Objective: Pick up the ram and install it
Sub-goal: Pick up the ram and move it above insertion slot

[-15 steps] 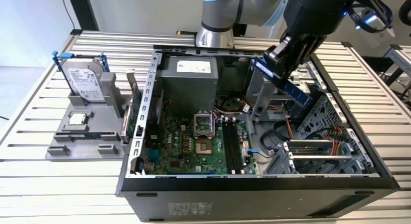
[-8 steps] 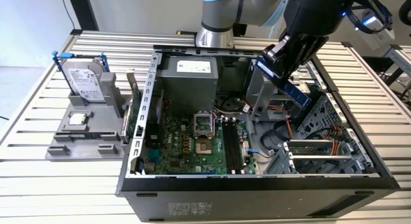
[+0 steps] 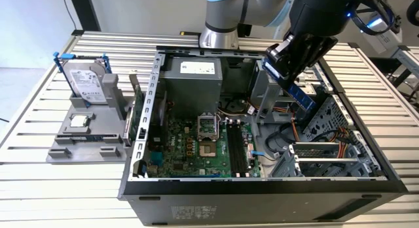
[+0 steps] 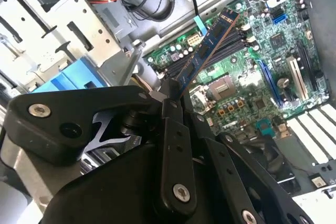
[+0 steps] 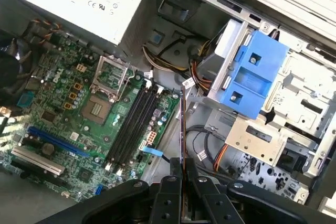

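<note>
Gripper [image 3: 290, 73] clamped on the ram [image 3: 301, 96], held over the open computer case [image 3: 262, 201].
In the second wrist view the fingers [image 4: 171, 124] pinch the middle of the stick, which hangs tilted, raised clear of the black memory slots [image 5: 134, 124] below. A hard drive [image 3: 88, 83] stands on the grey tray [image 3: 72, 152] at the exterior view's left.
</note>
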You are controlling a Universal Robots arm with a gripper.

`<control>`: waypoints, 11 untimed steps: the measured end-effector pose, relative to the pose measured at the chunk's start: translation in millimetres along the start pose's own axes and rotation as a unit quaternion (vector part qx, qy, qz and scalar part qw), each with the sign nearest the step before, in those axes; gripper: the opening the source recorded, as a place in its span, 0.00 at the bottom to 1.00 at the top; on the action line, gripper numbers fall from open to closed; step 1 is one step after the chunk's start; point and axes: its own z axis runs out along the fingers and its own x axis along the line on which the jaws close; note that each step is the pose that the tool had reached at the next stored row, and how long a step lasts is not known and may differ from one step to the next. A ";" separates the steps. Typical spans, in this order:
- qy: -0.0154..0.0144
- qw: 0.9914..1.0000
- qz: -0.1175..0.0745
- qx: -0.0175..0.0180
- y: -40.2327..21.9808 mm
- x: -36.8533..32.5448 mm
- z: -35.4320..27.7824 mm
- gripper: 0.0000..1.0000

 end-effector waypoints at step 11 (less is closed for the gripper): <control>-0.003 0.998 0.063 0.003 -0.1 0.0 0.1 0.00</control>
